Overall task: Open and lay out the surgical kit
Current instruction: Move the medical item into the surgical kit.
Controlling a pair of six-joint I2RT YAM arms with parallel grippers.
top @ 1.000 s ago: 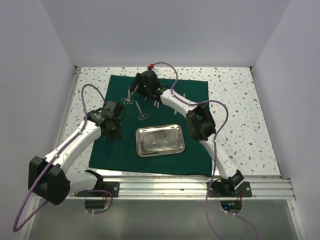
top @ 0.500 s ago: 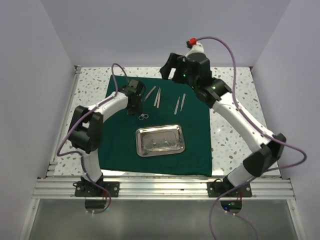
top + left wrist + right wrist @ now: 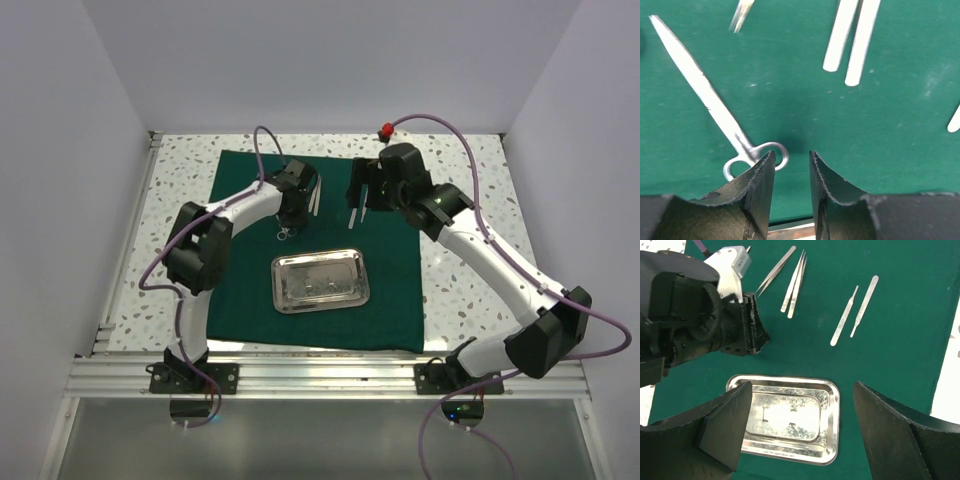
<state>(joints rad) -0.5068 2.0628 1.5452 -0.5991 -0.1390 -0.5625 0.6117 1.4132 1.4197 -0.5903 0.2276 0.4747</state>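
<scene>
The surgical kit lies unwrapped: a dark green cloth is spread flat with the steel tray on its near middle. The tray has no instruments in it. Scissors lie on the cloth, their ring handles just outside my left gripper's left finger. My left gripper is open a narrow gap with nothing in it. Tweezers, forceps and two slim handles lie in a row behind the tray. My right gripper hovers wide open above the two slim handles.
The speckled tabletop borders the cloth on the left, right and back. White walls close in three sides. The left arm crosses the cloth's back left, and the right arm crosses its right edge. A metal rail runs along the near edge.
My left gripper has moved right along the back of the cloth to the scissors. My right gripper swung from back left to the right, rose over the cloth and opened wider.
</scene>
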